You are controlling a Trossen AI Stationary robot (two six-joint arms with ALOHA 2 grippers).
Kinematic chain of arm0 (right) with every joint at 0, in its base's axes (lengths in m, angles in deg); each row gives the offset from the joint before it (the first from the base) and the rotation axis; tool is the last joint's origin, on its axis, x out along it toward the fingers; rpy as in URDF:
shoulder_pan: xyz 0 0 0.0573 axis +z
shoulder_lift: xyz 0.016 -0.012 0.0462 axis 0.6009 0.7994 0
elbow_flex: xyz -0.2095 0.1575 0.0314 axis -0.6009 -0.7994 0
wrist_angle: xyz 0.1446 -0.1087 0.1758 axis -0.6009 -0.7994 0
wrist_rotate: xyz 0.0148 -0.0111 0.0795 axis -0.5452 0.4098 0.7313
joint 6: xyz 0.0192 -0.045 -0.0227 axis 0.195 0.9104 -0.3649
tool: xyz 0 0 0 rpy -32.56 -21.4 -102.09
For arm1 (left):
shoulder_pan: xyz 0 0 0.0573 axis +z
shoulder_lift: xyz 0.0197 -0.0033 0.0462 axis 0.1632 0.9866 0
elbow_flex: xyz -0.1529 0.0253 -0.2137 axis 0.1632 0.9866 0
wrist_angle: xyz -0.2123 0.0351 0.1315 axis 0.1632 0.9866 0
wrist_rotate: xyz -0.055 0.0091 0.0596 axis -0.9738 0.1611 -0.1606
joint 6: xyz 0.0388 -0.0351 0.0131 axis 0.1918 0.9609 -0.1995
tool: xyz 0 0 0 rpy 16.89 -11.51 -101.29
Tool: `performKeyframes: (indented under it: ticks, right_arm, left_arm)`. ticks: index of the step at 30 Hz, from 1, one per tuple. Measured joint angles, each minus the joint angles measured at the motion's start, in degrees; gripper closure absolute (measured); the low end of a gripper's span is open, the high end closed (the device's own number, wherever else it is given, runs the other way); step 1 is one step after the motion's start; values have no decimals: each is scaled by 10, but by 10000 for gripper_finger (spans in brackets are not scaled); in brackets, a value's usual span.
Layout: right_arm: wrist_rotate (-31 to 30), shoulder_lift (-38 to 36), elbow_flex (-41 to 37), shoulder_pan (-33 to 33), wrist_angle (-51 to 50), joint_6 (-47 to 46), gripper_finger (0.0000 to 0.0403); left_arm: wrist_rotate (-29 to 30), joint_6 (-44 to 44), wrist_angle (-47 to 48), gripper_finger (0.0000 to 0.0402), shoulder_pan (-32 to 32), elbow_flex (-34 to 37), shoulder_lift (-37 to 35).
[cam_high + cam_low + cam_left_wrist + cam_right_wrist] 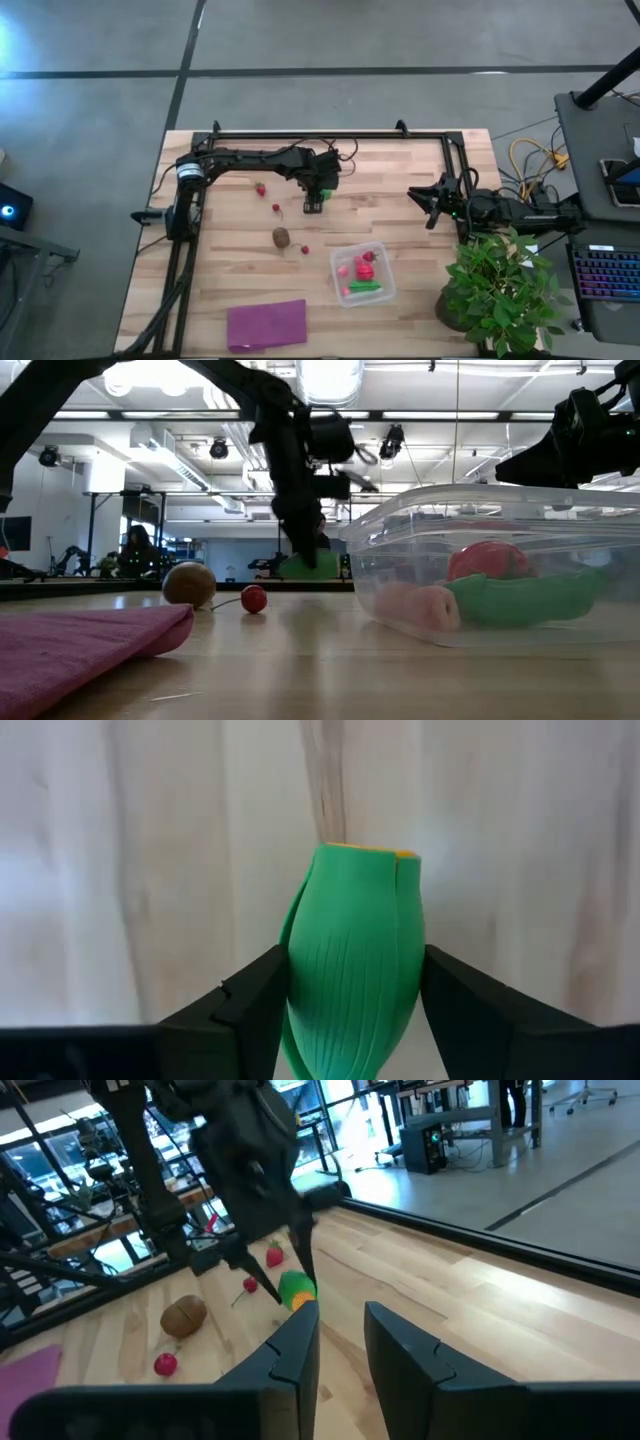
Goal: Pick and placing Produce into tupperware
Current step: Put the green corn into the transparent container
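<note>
While low over the wooden surface [400,190], left gripper [350,1005] fingers clamp a ribbed green oblong vegetable [352,960]. Right gripper [425,200] waits far right, fingers together.

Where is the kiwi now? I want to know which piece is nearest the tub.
In the high view the kiwi lies on the table left of the tub, with a small red berry between them and the left gripper farther back.

We see the left gripper [295,1285] at centre frame clamping a green piece [297,1289], with a kiwi [183,1316] and red berries [166,1364] lower left.
</note>
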Motion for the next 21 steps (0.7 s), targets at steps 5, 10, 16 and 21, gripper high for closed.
performKeyframes:
  ticks: [5,10,16,21]
  right_arm:
    - [0,0,0,0,0,0,319]
    - [0,0,0,0,0,0,320]
    - [1,0,0,0,0,0,330]
    - [1,0,0,0,0,0,333]
  left_arm:
    - [-1,65,7,213,-25,-24,-35]
    - [-52,116,14,212,-87,-48,-103]
    - [-99,214,-55,212,-229,-54,-126]
    - [-49,297,-171,212,-300,-49,-101]
